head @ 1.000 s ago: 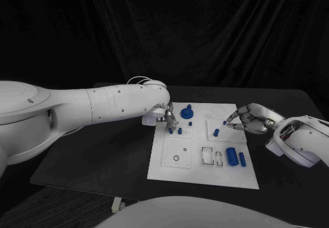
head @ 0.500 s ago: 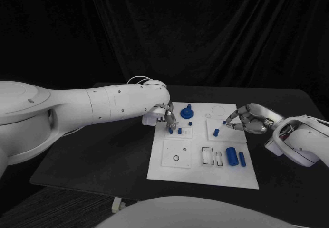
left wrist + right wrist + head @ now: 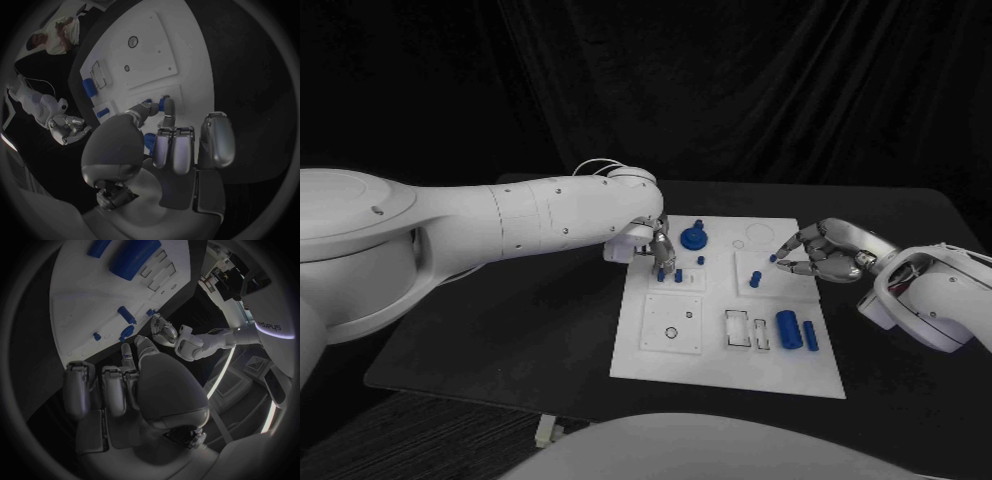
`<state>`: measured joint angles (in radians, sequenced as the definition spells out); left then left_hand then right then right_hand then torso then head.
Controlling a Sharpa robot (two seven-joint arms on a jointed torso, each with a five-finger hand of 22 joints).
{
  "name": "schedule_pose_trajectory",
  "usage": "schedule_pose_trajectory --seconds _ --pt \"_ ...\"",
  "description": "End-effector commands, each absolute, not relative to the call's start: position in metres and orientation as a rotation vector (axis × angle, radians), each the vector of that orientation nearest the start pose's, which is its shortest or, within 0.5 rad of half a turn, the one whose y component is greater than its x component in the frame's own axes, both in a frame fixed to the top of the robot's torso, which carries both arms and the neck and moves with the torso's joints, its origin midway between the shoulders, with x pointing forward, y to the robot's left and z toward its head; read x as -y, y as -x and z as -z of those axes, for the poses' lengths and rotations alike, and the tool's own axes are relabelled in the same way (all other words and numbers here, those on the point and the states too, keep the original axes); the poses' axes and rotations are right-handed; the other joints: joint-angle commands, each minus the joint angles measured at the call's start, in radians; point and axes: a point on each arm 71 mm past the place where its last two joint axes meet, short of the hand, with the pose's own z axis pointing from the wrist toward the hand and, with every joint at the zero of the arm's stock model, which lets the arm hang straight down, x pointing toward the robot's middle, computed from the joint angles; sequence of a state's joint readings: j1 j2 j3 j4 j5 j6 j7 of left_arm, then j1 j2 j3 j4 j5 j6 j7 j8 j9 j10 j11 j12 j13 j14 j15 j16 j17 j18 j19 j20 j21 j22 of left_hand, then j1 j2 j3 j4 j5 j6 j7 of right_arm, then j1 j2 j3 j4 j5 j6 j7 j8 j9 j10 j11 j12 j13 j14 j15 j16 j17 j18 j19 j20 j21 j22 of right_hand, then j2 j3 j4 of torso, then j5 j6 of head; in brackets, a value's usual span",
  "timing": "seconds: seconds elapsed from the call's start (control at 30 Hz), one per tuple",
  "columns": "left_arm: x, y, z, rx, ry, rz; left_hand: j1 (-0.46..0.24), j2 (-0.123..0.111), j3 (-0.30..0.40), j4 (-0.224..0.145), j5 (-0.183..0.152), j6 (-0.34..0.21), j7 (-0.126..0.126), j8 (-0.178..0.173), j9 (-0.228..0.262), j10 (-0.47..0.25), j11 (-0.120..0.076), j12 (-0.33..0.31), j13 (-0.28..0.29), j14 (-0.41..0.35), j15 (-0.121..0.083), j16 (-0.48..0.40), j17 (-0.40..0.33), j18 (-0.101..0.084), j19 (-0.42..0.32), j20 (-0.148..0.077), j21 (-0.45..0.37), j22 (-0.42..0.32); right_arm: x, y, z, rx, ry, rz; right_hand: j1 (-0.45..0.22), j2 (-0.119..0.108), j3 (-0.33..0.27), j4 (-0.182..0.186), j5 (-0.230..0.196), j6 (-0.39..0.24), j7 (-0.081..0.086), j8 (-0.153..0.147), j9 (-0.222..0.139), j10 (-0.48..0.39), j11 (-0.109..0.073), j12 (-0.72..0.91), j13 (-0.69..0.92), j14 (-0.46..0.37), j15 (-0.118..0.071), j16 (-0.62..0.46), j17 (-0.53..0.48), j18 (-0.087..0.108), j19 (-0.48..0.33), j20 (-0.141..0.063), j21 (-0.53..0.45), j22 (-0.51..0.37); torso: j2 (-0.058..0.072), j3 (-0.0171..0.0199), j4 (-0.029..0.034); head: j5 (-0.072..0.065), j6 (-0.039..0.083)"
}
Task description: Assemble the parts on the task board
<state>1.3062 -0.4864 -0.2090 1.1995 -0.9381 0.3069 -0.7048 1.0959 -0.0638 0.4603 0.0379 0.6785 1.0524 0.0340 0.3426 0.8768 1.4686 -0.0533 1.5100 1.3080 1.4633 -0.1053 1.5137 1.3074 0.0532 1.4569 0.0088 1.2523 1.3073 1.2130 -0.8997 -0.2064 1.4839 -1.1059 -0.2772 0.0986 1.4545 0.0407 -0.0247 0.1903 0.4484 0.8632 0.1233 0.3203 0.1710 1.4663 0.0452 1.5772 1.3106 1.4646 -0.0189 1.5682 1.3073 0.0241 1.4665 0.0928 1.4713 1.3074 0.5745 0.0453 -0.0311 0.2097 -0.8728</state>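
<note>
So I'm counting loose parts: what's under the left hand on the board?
The left hand pinches a small blue peg standing on the task board. Its fingers cover the peg's upper end.

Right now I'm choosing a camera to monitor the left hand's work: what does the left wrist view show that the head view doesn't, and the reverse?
Left wrist view alone: the left hand from behind, its fingertips closing on a small blue peg on the task board.

Head view alone: the full board layout, with the round blue knob and the large blue cylinder near the board's right edge.

Both: the board, the left hand at the pegs, and the right hand hovering at the board's other side.
</note>
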Motion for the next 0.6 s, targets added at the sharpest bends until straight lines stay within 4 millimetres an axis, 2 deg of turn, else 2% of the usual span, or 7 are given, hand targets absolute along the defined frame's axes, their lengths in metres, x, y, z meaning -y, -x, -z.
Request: schedule_pose_trajectory --seconds 0.03,0.6 --pt "-0.1426 -0.5093 0.2578 -2.600 0.041 0.053 0.008 0.006 0.112 -0.111 0.000 0.005 -0.013 -0.001 -0.001 0.078 -0.007 -0.001 0.216 0.096 -0.006 -0.004 0.224 0.015 0.000 -0.007 -0.002 0.104 0.2380 -0.4640 0.2413 -1.885 -0.059 -0.828 0.007 0.001 0.000 -0.008 0.004 0.005 0.002 -0.005 -0.001 0.104 0.004 -0.006 0.260 0.106 0.006 0.003 0.263 0.007 0.031 0.005 -0.005 0.223 0.000 -0.0001 0.0001 -0.001 0.000" --pt "-0.1437 -0.5094 0.2575 -2.593 0.004 0.027 0.013 0.003 0.114 -0.118 0.002 0.006 -0.013 -0.002 -0.002 0.080 -0.008 0.003 0.218 0.095 -0.007 -0.005 0.224 0.015 0.001 -0.008 -0.001 0.105 0.2382 -0.4637 0.2417 -1.886 -0.059 -0.828 0.009 0.001 0.001 -0.009 0.005 0.005 0.002 -0.005 -0.001 0.104 0.004 -0.006 0.260 0.106 0.006 0.003 0.263 0.007 0.030 0.005 -0.005 0.223 -0.001 0.0003 0.0001 0.002 0.000"
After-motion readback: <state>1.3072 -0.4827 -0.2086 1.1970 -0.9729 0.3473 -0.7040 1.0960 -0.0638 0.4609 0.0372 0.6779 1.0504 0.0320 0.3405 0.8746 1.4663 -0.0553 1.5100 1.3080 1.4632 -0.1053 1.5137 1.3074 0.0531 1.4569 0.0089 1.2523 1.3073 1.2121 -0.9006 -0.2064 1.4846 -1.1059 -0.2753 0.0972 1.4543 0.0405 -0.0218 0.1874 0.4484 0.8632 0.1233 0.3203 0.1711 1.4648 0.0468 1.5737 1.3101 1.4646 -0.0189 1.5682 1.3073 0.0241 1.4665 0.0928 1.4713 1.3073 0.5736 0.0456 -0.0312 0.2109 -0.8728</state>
